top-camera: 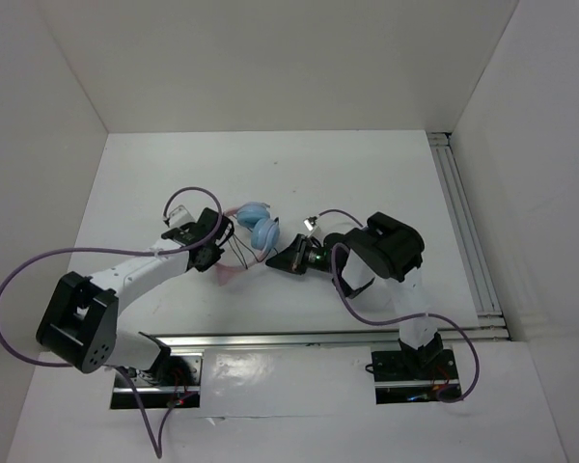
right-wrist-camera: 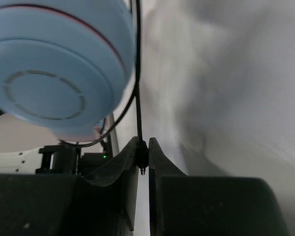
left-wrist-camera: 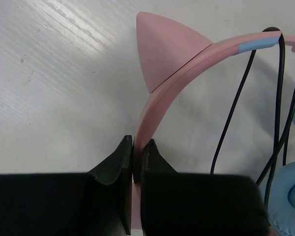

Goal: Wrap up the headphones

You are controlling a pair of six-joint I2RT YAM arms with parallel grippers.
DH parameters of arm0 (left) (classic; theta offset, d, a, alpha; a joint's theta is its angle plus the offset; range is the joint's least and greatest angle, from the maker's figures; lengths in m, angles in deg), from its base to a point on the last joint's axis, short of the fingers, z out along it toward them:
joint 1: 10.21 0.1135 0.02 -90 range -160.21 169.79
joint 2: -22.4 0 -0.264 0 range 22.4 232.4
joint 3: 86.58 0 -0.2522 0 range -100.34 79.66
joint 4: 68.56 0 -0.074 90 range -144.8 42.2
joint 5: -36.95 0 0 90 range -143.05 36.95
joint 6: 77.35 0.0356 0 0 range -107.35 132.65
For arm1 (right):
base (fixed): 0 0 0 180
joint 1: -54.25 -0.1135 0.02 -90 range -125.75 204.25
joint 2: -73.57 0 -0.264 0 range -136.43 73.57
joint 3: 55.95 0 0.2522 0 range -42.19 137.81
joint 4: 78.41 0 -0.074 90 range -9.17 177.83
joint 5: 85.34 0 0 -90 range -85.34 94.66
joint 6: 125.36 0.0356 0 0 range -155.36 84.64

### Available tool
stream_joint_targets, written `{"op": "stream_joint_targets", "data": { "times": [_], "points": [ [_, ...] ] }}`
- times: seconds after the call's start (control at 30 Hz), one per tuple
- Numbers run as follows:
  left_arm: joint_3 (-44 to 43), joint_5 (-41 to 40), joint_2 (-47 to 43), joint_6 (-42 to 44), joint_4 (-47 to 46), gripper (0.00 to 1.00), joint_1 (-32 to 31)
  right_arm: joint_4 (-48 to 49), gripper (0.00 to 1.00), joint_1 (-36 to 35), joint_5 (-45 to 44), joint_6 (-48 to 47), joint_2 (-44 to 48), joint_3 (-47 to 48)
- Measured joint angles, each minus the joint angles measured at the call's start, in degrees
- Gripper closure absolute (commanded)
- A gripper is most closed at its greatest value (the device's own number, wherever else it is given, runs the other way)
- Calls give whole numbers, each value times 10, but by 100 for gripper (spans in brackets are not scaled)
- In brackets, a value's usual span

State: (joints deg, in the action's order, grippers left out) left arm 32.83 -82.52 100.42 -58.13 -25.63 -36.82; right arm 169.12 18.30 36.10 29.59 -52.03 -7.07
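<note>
The headphones (top-camera: 255, 225) lie mid-table between both arms: pink headband (left-wrist-camera: 177, 73) with a cat ear (left-wrist-camera: 164, 51), light blue ear cups (right-wrist-camera: 54, 69). My left gripper (top-camera: 217, 241) is shut on the pink headband, shown in the left wrist view (left-wrist-camera: 136, 147). Loops of the thin black cable (left-wrist-camera: 236, 98) hang beside the band. My right gripper (top-camera: 282, 258) is shut on the cable's plug end (right-wrist-camera: 142, 157), just right of the ear cups; the cable (right-wrist-camera: 137, 73) runs up from the jaws past one cup.
Purple robot cables (top-camera: 19, 270) loop around both arms. White enclosure walls stand at the back and sides. A metal rail (top-camera: 463, 231) runs along the table's right side, another rail (top-camera: 309, 340) along the front by the arm bases.
</note>
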Motion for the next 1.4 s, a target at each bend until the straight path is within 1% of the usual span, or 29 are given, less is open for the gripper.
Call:
{"op": "stream_joint_targets", "data": {
  "times": [0.13,0.27,0.37,0.47,0.57,0.6,0.67,0.8,0.87,0.93,1.0,1.1,1.13,1.17,1.23,1.27,1.3,1.33,1.4],
  "points": [
    [10,12,26,-8,-14,100,12,30,93,5,24,27,-17,7],
    [14,22,43,-16,-31,100,19,30,92,4,31,34,-20,13],
    [2,36,79,-13,-50,100,24,25,91,-1,21,27,-15,12],
    [-37,51,139,-7,-64,100,26,13,91,-10,-12,9,-2,2],
    [-90,58,189,8,-78,100,22,0,91,-27,-75,-18,16,-13],
    [-106,60,204,12,-82,100,17,-5,87,-33,-97,-28,22,-17],
    [-130,63,228,16,-91,100,7,-25,84,-45,-136,-48,36,-23],
    [-167,62,260,31,-92,100,-16,-90,72,-91,-179,-64,78,-39],
    [-186,57,276,33,-92,100,-27,-126,66,-126,-170,-66,109,-59],
    [-207,54,295,32,-103,100,-33,-166,52,-158,-162,-72,143,-72],
    [-224,54,309,34,-108,100,-38,-216,51,-177,-170,-83,189,-78],
    [-233,54,317,34,-113,100,-42,-306,46,-194,-218,-100,268,-79],
    [-233,54,317,35,-113,100,-43,-339,39,-201,-241,-106,296,-78],
    [-233,54,317,36,-114,100,-44,-374,39,-209,-268,-111,325,-77],
    [-233,55,317,44,-116,100,-44,-444,29,-225,-316,-120,378,-73],
    [-233,56,318,48,-116,100,-45,-474,0,-234,-343,-123,401,-71],
    [-235,57,319,51,-115,100,-45,-509,0,-242,-372,-123,424,-67],
    [-238,59,321,56,-112,97,-45,-540,0,-251,-393,-131,442,-63],
    [-248,61,325,65,-105,87,-45,-599,0,-266,-443,-136,483,-56]
  ]
}}
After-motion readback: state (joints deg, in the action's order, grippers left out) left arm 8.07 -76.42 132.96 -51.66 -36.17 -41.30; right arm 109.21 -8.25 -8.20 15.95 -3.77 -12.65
